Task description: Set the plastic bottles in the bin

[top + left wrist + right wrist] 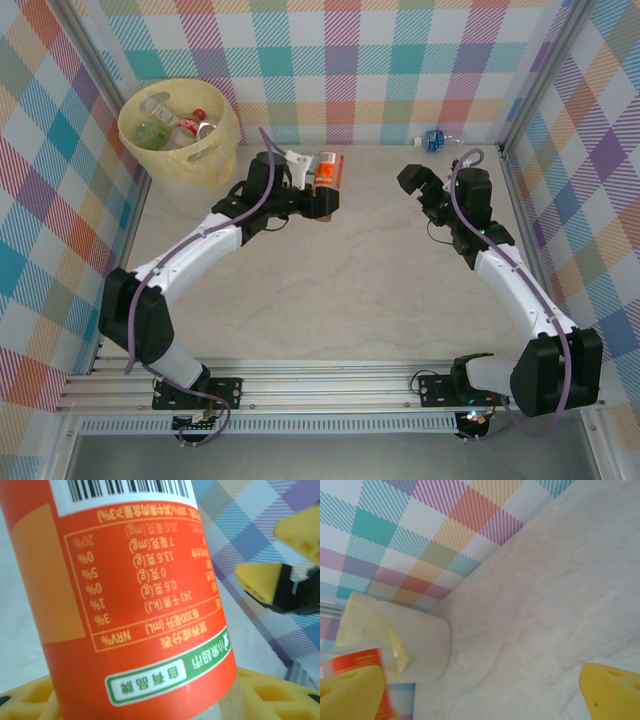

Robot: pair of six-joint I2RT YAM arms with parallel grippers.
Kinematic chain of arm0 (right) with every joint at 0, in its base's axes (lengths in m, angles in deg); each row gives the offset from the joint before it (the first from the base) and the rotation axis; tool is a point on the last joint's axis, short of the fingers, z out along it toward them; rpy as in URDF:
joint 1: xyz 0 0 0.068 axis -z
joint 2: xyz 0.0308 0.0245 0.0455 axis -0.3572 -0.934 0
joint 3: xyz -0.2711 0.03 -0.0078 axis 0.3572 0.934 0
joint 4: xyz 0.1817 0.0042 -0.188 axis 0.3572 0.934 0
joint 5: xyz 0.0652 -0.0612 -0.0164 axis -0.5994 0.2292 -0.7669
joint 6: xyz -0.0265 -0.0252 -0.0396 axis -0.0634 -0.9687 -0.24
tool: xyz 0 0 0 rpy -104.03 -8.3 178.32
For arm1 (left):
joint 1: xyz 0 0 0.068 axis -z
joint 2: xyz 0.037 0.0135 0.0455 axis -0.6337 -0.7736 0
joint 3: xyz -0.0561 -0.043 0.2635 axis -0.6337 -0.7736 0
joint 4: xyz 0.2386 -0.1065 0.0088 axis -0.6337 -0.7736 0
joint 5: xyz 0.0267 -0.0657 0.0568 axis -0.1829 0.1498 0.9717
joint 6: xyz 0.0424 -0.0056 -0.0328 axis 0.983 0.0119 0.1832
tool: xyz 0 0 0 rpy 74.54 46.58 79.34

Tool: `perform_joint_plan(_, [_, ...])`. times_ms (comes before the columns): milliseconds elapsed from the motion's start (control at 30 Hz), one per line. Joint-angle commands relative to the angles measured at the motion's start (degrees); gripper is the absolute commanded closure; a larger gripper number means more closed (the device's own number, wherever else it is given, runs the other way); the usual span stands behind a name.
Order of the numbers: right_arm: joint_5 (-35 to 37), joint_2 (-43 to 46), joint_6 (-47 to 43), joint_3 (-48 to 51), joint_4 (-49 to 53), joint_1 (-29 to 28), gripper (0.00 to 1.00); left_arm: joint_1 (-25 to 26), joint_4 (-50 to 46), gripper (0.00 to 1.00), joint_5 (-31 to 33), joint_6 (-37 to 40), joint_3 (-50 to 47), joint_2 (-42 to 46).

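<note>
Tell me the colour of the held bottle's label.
Orange label, clearest in the left wrist view.

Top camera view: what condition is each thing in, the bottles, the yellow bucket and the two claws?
orange-labelled bottle: gripped by the left gripper, not yet in the bin.
left gripper: shut on the orange-labelled bottle.
right gripper: open, holding nothing.
bin: upright, partly filled.
bottles in the bin: several, lying jumbled inside.
blue-labelled bottle: lying at the far edge of the table, untouched.
</note>
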Motion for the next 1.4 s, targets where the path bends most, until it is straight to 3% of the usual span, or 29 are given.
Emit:
perform_joint_plan(0, [5.05, 2.58, -5.05, -0.98, 3.00, -0.06, 0.00, -0.99, -6.46, 0.63, 14.87, 5.51, 5.14, 3.91])
perform_joint_plan(167, [6.08, 3.33, -5.16, 0.00, 2.10, -0.06, 0.00, -1.52, -12.00, 0.62, 38.75, 11.60, 12.77, 5.86])
perform_joint_plan(367, [5.02, 2.98, -4.46, 0.08, 1.72, -0.11, 0.00, -4.87, -7.90, 0.60, 56.52, 18.46, 18.92, 4.72])
perform_joint_plan(533, [4.85, 3.30, -4.45, 0.35, 1.48, -0.08, 0.00, -12.98, -7.53, 0.60, 56.41, 17.99, 23.50, 1.44])
perform_joint_plan(800, [6.09, 4.61, -5.51, 0.53, 2.09, -0.10, 0.00, -24.14, -9.96, 0.59, 50.67, 19.03, 32.14, -7.27])
perform_joint_plan(1133, [6.33, 5.15, -5.74, 0.53, 2.27, -0.14, 0.00, -29.31, -18.64, 0.55, 47.05, 17.81, 43.47, -19.92])
perform_joint_plan(1200, [6.51, 5.48, -6.18, 0.54, 2.67, -0.12, 0.00, -29.40, -22.53, 0.47, 46.19, 16.59, 45.16, -20.87])
perform_joint_plan(1300, [7.34, 5.87, -6.98, 0.53, 3.21, -0.12, 0.00, -29.35, -25.85, 0.15, 47.31, 14.85, 46.16, -20.65])
perform_joint_plan(1367, [7.78, 5.88, -7.52, 0.53, 3.24, -0.08, 0.00, -29.38, -27.11, 0.03, 47.61, 14.34, 46.95, -20.13])
